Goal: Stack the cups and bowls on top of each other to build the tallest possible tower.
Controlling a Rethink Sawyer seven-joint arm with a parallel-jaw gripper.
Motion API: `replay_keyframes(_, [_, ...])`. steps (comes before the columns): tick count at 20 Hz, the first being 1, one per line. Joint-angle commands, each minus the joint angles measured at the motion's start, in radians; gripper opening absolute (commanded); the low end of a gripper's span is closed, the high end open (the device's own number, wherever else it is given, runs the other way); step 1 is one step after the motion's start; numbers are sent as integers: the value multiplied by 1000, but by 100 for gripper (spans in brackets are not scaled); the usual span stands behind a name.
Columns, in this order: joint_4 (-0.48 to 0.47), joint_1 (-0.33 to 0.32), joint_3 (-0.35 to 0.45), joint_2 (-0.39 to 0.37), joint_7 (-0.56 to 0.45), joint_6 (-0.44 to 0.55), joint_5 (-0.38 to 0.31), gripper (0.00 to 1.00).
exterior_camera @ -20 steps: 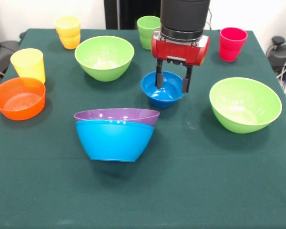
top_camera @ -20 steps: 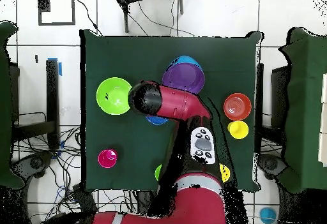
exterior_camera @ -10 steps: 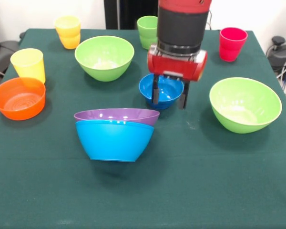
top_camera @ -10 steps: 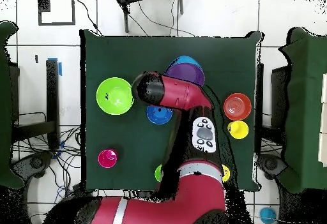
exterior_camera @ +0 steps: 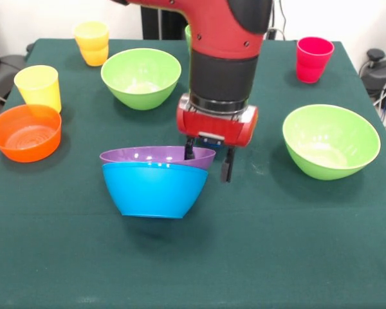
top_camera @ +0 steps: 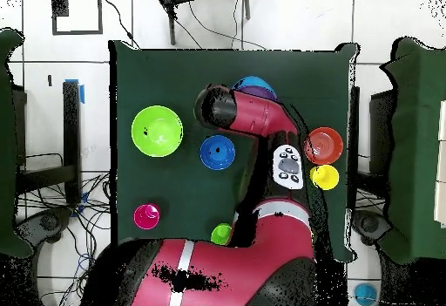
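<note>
The tower is a wide purple bowl (exterior_camera: 156,156) nested in a large blue bowl (exterior_camera: 154,188); the overhead view shows only its far edge (top_camera: 254,85) past the arm. My gripper (exterior_camera: 208,161) is open and empty at the purple bowl's right rim, one finger (exterior_camera: 189,152) over the bowl and the other outside it. The arm hides the small blue bowl in the front view; the overhead view shows the small blue bowl (top_camera: 217,153) alone on the cloth. Two light green bowls (exterior_camera: 141,77) (exterior_camera: 330,140) and an orange bowl (exterior_camera: 26,132) stand apart.
Cups ring the table: orange-yellow (exterior_camera: 91,42), yellow (exterior_camera: 38,87), red (exterior_camera: 314,59), and a light green cup (top_camera: 222,234) that the arm mostly hides in the front view. The green cloth table (exterior_camera: 276,257) ends near the red cup.
My gripper left the small blue bowl and moved toward the camera and left in the front view, down to the purple bowl's right rim. It stayed open; the small blue bowl stayed put.
</note>
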Motion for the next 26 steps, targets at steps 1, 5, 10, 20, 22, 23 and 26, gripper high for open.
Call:
replay_keyframes(1, [-60,-12,63,52,20,84,-39,100])
replay_keyframes(5, [-44,-12,60,44,23,76,-43,100])
replay_keyframes(10, [-23,-20,66,30,15,73,-46,100])
replay_keyframes(20, [-27,-25,63,9,1,104,-46,100])
replay_keyframes(22, [-34,-30,64,10,-7,113,-47,100])
replay_keyframes(23, [-32,-34,66,7,-14,119,-49,100])
replay_keyframes(26, [-5,-54,82,-8,-28,78,-58,100])
